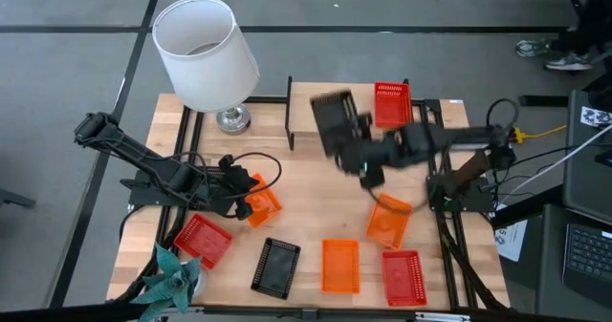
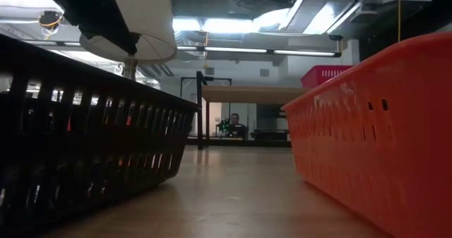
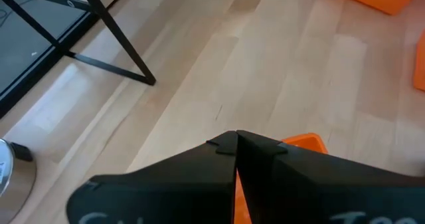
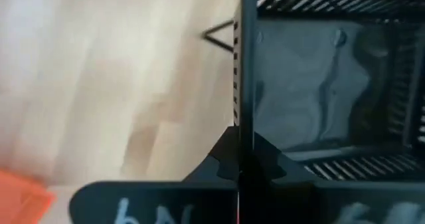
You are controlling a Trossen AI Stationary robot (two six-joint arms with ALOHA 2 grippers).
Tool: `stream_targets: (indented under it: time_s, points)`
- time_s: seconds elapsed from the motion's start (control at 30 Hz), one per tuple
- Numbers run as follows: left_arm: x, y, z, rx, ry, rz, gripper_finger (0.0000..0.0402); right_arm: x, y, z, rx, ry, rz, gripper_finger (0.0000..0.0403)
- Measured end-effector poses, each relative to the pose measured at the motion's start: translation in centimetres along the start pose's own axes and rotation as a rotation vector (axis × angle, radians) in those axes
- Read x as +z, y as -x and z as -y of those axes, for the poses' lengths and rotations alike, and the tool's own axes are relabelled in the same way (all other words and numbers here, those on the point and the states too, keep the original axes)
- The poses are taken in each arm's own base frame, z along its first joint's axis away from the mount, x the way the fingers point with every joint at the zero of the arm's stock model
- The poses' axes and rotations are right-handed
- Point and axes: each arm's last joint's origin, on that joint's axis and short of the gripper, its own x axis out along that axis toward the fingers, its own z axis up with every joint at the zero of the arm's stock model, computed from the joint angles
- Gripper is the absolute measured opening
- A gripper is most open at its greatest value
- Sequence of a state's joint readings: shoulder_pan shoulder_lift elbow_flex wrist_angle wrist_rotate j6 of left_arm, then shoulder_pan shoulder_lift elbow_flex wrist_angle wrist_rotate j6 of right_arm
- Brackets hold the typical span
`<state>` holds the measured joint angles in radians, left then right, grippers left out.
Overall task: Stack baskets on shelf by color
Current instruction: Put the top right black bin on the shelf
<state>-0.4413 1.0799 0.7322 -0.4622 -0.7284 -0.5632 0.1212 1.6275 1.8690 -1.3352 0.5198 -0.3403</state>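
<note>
From above, the right end effector [image 1: 346,139] is clamped on the wall of a black basket [image 1: 334,118], carried blurred in the air above the table [image 1: 306,203] in front of the shelf [image 1: 435,105]. Its wrist camera shows what the overhead view cannot: the fingers [image 4: 229,159] pinched flat together on the thin perforated rim, the smooth floor and slotted walls of the basket spreading out beyond them. A red basket [image 1: 392,103] sits on the shelf just past this end effector, and an orange basket [image 1: 388,219] lies tilted on the light wood planks below it.

The left end effector [image 1: 247,200] is shut on nothing, in the air above another orange basket [image 1: 260,203]; its wrist view shows bare wood and thin black frame legs [image 3: 106,31] ahead. Nearer the table's front edge lie a second red basket [image 1: 202,239], a second black basket [image 1: 275,266], a flat orange basket [image 1: 339,265] and a third red basket [image 1: 403,276], with open wood between them. The level view sees only the slotted walls of the black and orange ones close up, and a white lamp [image 1: 205,56] beyond.
</note>
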Motion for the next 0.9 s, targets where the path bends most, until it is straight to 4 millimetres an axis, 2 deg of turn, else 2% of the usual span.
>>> stream_targets:
  time_s: [0.1, 0.17, 0.33, 0.43, 0.6, 0.9]
  points:
    - [0.0, 0.0, 0.0, 0.0, 0.0, 0.0, 0.0, -0.7, -1.8, 3.9, -0.01, -0.109, 0.039, 0.0]
    - [0.0, 0.0, 0.0, 0.0, -0.001, 0.0, 0.0, -1.4, -3.8, 5.9, 0.034, -0.144, 0.055, 0.0]
    - [0.0, 0.0, 0.0, 0.0, 0.0, 0.0, 0.0, -4.3, -9.1, 8.6, 0.174, -0.249, -0.051, 0.0]
    - [0.0, 0.0, 0.0, 0.0, 0.001, 0.0, 0.0, -5.8, -10.9, 9.1, 0.214, -0.324, -0.115, 0.0]
    - [0.0, 0.0, 0.0, 0.0, 0.001, 0.0, 0.0, -7.5, -12.8, 8.2, 0.264, -0.345, -0.197, 0.0]
    - [0.0, 0.0, 0.0, 0.0, 0.004, 0.0, 0.0, -8.5, -14.4, 7.0, 0.285, -0.344, -0.237, 0.0]
